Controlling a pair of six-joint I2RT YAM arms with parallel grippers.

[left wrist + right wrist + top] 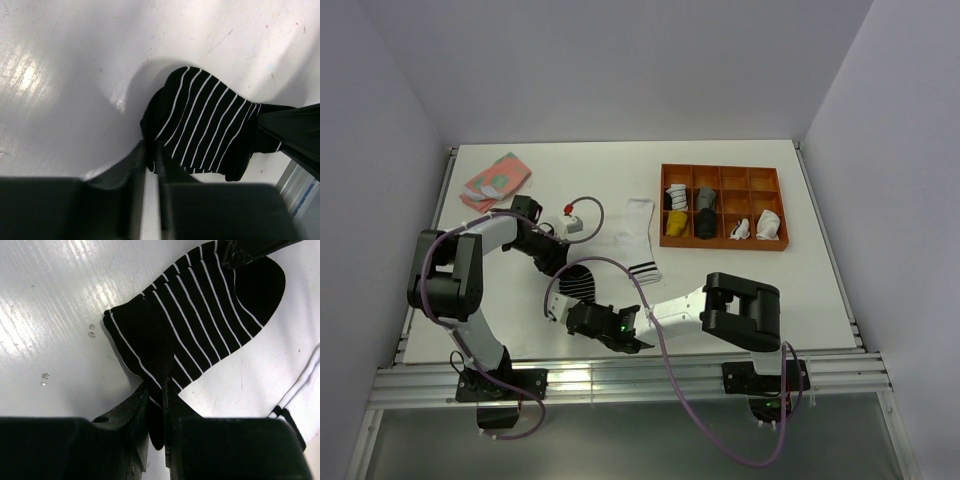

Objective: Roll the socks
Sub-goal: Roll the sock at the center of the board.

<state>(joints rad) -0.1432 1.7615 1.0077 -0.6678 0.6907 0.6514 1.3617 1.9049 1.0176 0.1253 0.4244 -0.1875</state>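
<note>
- Pinching the black striped sock (200, 325) by its folded end, your right gripper (157, 395) holds it — long axis runs away from those fingers, rounded end farthest.
- Your left gripper (151, 152) is narrow at the sock's edge — you can't tell if it grips.

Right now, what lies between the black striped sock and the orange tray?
The white sock with black cuff bands lies flat between them; the top view shows it.

The left pincer (151, 151) and right pincer (156, 390) are clamped narrow.
</note>
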